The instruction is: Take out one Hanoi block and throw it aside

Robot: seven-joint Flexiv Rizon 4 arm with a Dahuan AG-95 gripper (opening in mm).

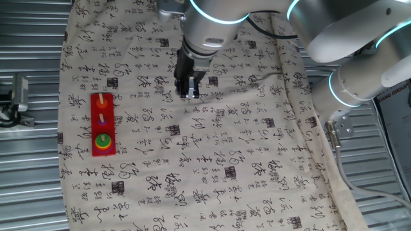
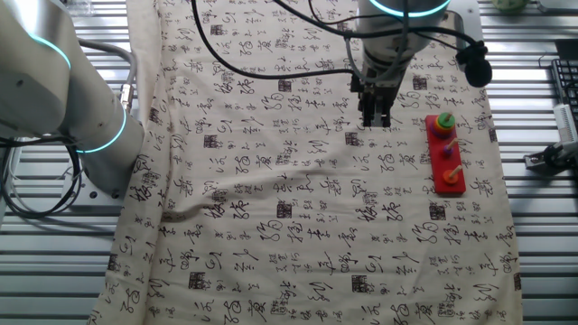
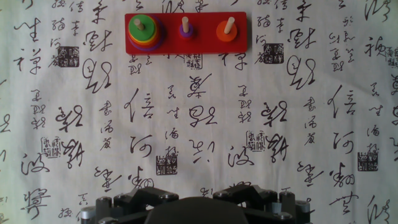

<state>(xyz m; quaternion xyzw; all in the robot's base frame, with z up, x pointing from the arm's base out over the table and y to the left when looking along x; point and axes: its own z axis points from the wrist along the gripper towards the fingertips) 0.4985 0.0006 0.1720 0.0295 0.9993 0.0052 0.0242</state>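
Observation:
The green Hanoi block [image 3: 141,27] sits on top of a stack of wider discs, yellow just beneath it, on the left peg of the red base [image 3: 205,45] in the hand view. It also shows in one fixed view [image 1: 103,140] and in the other fixed view [image 2: 442,120]. The middle peg holds a small purple disc [image 3: 185,30] and the right peg an orange disc [image 3: 226,30]. My gripper [image 1: 189,95] hangs over the bare cloth, well apart from the base [image 1: 110,128], nearly closed and empty. Only its finger bases show at the bottom of the hand view [image 3: 198,194].
A cream cloth printed with black calligraphy [image 1: 225,160] covers the slatted metal table and has wrinkles near its middle [image 2: 271,181]. A small metal fixture [image 1: 18,96] stands off the cloth at the left. Cables [image 2: 298,18] trail behind the arm.

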